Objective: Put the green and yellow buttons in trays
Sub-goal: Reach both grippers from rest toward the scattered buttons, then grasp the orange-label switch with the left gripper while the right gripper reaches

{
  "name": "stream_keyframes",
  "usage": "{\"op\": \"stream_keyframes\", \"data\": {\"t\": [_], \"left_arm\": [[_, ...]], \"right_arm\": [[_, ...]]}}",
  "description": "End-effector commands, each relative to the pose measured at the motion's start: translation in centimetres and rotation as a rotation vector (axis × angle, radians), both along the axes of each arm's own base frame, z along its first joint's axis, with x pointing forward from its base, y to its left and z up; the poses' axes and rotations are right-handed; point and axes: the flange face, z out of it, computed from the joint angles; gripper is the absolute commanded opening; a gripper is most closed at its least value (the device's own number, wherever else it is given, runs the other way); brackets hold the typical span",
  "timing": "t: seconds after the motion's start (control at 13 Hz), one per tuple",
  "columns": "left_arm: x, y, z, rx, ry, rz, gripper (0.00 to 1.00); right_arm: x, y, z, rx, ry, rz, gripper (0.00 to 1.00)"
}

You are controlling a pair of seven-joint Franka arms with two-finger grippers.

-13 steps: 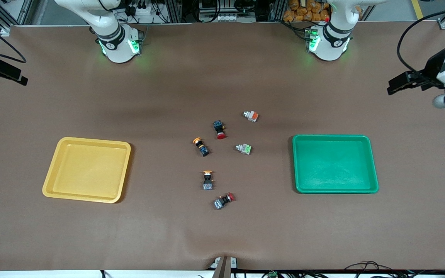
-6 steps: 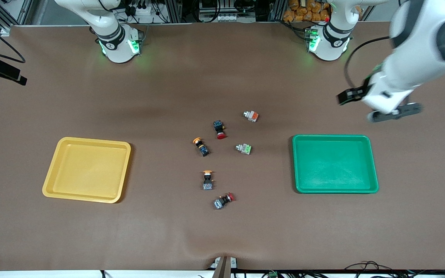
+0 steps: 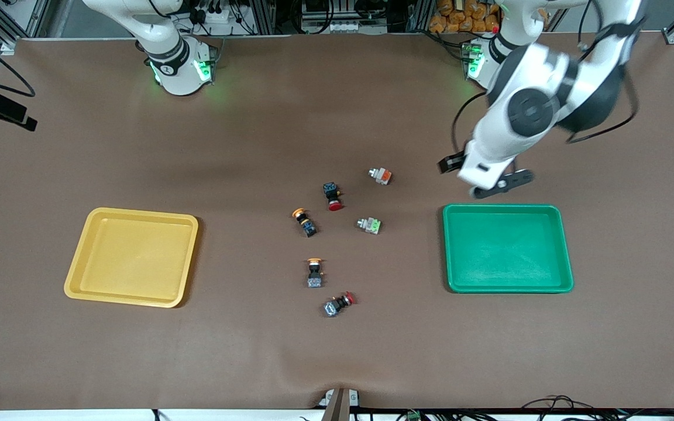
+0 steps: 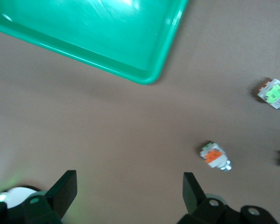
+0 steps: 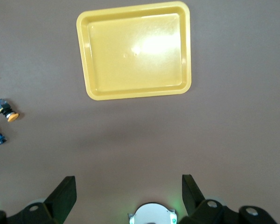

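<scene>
Orange-block button on table, apart from open left claw

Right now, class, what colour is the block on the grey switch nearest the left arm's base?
Orange, clearest in the left wrist view.

Two trays: one yellow tray, one green tray

Six push-button switches in all:
- two yellow-capped on black bodies, first yellow-capped switch and second yellow-capped switch
- two red-capped on black bodies, first red-capped switch and second red-capped switch
- two pale grey, one grey switch with a green block, one grey switch with an orange block

Two robot arms, each with one pair of jaws
</scene>
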Motion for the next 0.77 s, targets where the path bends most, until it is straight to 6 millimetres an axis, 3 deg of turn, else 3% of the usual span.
{"op": "stream_keyframes", "data": {"t": [0.0, 0.15, 0.31, 0.54, 0.69], "left_arm": [[-1.4, -4.7, -3.1, -0.017, 0.005, 0.104, 1.00], [-3.3, -8.8, -5.3, -0.007, -0.002, 0.179, 1.00], [-4.5, -11.5, -7.7, 0.005, -0.011, 0.275, 1.00], [-6.6, -14.3, -11.5, 0.079, -0.077, 0.408, 1.00], [-7.6, -15.5, -14.3, 0.127, -0.102, 0.490, 1.00]], "right_arm": [[1.1, -0.7, -0.6, -0.025, -0.027, -0.025, 1.00], [2.3, -1.0, -1.5, -0.030, -0.045, -0.031, 1.00], [3.8, -1.0, -3.4, -0.032, -0.043, -0.029, 1.00], [6.3, -0.2, -7.0, -0.026, -0.022, -0.015, 1.00], [7.6, 1.9, -8.6, -0.022, -0.023, 0.022, 1.00]]}}
